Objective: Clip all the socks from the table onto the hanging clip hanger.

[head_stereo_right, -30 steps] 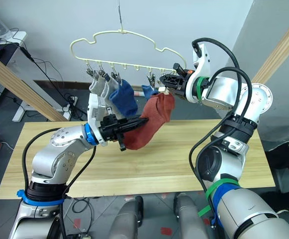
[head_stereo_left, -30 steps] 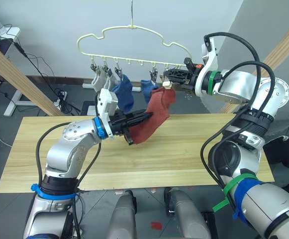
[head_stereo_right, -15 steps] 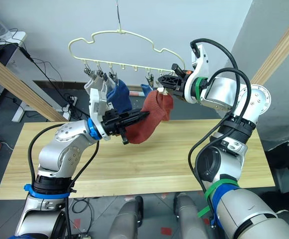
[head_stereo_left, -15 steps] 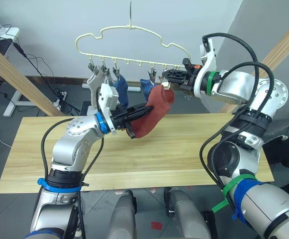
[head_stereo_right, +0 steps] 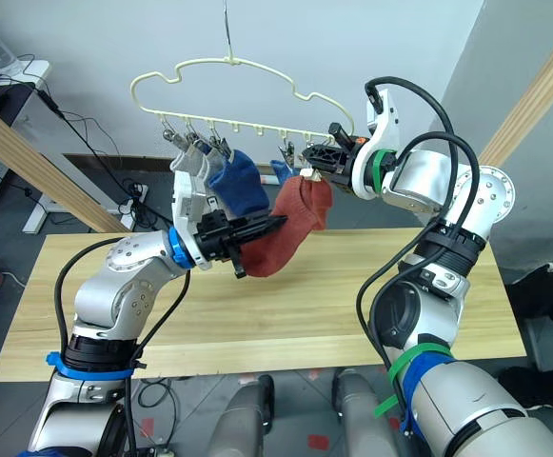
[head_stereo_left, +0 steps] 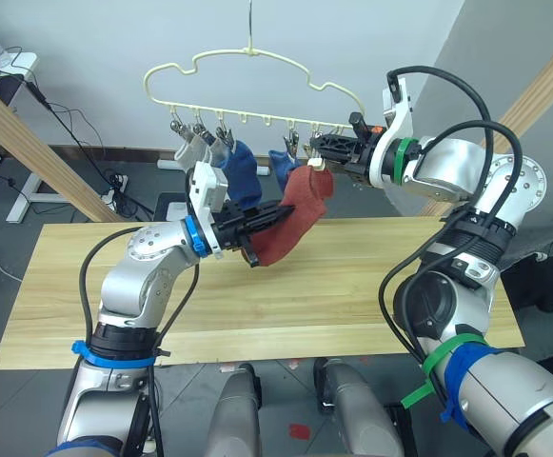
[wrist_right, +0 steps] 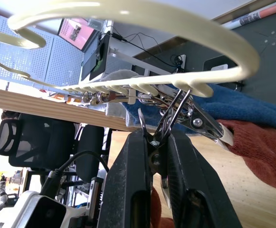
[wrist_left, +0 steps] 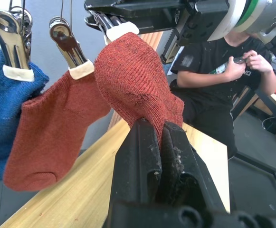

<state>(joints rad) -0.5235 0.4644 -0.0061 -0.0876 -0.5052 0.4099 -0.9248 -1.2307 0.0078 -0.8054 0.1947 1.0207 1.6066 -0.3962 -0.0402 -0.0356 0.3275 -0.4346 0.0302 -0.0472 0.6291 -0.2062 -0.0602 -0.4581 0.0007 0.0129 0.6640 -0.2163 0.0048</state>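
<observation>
In the left eye view, the yellow clip hanger (head_stereo_left: 257, 81) hangs at the top middle of the frame. Grey socks (head_stereo_left: 192, 150) and a blue sock (head_stereo_left: 241, 169) hang from its clips on the left side. Another blue sock (head_stereo_left: 281, 168) hangs near the middle. The left gripper (head_stereo_left: 278, 215) is in the middle of the frame, and its jaws are pinching a red sock (head_stereo_left: 290, 219) and holding it up above the table (head_stereo_left: 352, 286). The right gripper (head_stereo_left: 319, 149) is at the upper right, right at the last clips of the hanger, squeezing the clip just above the red sock.

In the left wrist view, the jaws are pressed tight on the red sock (wrist_left: 138, 80). A second red sock (wrist_left: 47, 128) hangs from a clip (wrist_left: 69, 45) just beside it. A person (wrist_left: 223, 80) in a black shirt sits at the right of the frame.

In the right wrist view, the right jaws are squeezing a metal clip (wrist_right: 168, 126) under the yellow hanger (wrist_right: 142, 21).
</observation>
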